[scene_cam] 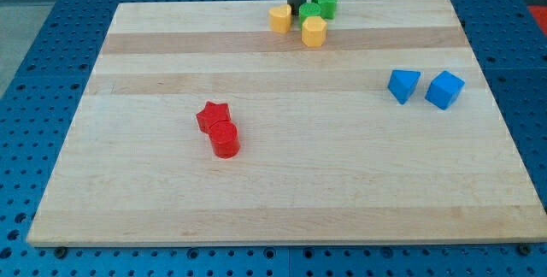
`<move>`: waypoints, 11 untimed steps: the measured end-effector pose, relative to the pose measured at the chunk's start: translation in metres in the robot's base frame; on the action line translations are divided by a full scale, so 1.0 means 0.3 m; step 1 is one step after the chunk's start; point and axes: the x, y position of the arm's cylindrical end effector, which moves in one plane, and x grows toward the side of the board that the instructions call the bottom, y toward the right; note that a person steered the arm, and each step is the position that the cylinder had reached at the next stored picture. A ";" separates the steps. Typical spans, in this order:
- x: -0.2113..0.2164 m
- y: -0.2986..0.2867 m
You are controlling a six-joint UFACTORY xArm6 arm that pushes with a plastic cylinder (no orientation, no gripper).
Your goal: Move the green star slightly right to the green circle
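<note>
My tip (296, 5) sat at the view's top, no fingers to clench, wedged between the yellow heart (279, 19) and the green circle (309, 11). The green star (326, 2) touched that circle's right; the yellow hexagon (314, 31) sat just below.

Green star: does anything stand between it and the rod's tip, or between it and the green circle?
Yes for the tip: my tip sits to the view's left of the green circle, which lies between it and the green star. Nothing separates star and circle; they appear to touch, the star already on the circle's right.
</note>
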 end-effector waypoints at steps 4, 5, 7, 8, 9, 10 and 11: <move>-0.107 -0.035; -0.106 0.055; -0.110 0.119; -0.106 0.140; -0.106 0.151; -0.107 0.153; -0.089 0.158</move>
